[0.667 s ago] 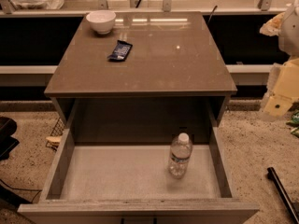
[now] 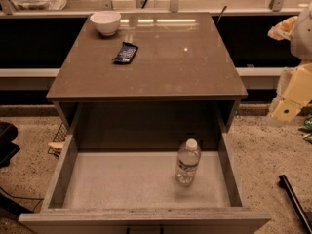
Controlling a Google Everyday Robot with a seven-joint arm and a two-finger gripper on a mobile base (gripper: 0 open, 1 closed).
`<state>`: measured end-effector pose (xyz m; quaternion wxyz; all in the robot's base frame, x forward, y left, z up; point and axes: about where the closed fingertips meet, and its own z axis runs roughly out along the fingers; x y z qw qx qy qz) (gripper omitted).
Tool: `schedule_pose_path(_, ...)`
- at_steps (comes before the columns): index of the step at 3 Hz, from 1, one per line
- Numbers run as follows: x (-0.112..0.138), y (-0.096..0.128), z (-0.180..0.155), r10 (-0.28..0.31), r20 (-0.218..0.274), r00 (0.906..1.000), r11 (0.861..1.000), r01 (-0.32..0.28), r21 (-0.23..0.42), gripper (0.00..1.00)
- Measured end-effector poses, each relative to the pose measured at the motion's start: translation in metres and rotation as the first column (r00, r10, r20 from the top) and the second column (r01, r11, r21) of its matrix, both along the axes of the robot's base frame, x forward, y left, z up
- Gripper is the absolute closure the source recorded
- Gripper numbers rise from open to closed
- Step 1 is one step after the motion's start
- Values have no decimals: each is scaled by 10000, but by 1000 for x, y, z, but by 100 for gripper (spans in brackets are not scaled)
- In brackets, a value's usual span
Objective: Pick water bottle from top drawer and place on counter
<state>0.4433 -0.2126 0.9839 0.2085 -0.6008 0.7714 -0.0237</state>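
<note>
End effector [image 2: 291, 97], pale cream, sits at the right edge, outside the cabinet; its open or closed state cannot be told. The small clear ribbed plastic water bottle [image 2: 187, 162] with a white cap stands lower left of it, well apart, inside the open wide grey top drawer [image 2: 146, 215]. The glossy brown-grey square bench [image 2: 161, 67], left of it, carries no bottle. My judgement: reach, grasp, lift and placing all remain.

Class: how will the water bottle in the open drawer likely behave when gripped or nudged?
Standing upright and narrow in the top drawer, the water bottle probably tips easily. Its clear plastic may flex if squeezed. The gripper sits at the upper right, away from it.
</note>
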Motion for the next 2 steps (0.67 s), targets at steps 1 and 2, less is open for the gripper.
schedule_pose_path(1,14,0,-28,522,452,9976,9854,-588,1598,0)
schedule_pose_path(2,27,13,-74,1268,1354,9826,9077,-1700,3836,0)
